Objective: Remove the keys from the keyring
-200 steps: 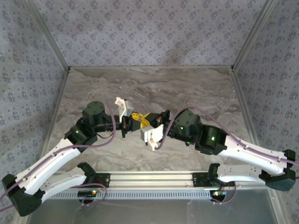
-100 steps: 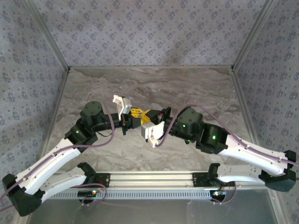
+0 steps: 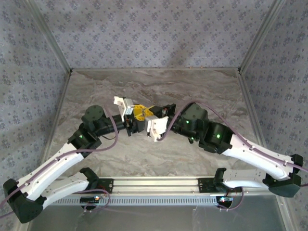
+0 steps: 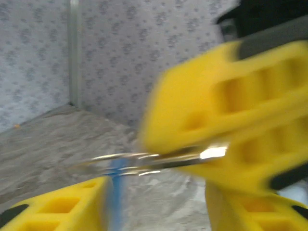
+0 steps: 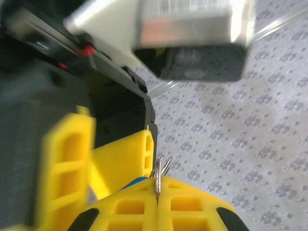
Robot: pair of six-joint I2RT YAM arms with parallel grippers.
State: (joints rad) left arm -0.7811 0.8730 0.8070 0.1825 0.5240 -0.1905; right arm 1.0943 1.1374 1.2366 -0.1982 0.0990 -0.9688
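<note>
Top external view: both arms reach inward over the marbled table (image 3: 192,89), and the left gripper (image 3: 135,116) and the right gripper (image 3: 153,113) meet tip to tip near its centre. At this scale the keys cannot be made out between them. Left wrist view (blurred): the left gripper's own yellow fingers (image 4: 57,211) stand at the lower left and lower right corners with a wide gap between them, so this gripper is spread and grips nothing. The right gripper enters from the upper right with its fingers pressed together on the keys (image 4: 159,161), whose thin silvery metal bits project leftward out of the seam. The blue piece (image 4: 115,190) hangs at the left end of the metal, just beside the inner edge of the lower left finger. Contact there cannot be determined through the blur. The table surface lies behind and below the bunch. Right wrist view: the right gripper's fingers meet at the bottom edge, the metal bits stand up out of the seam, and a sliver of blue shows just left of it.
</note>
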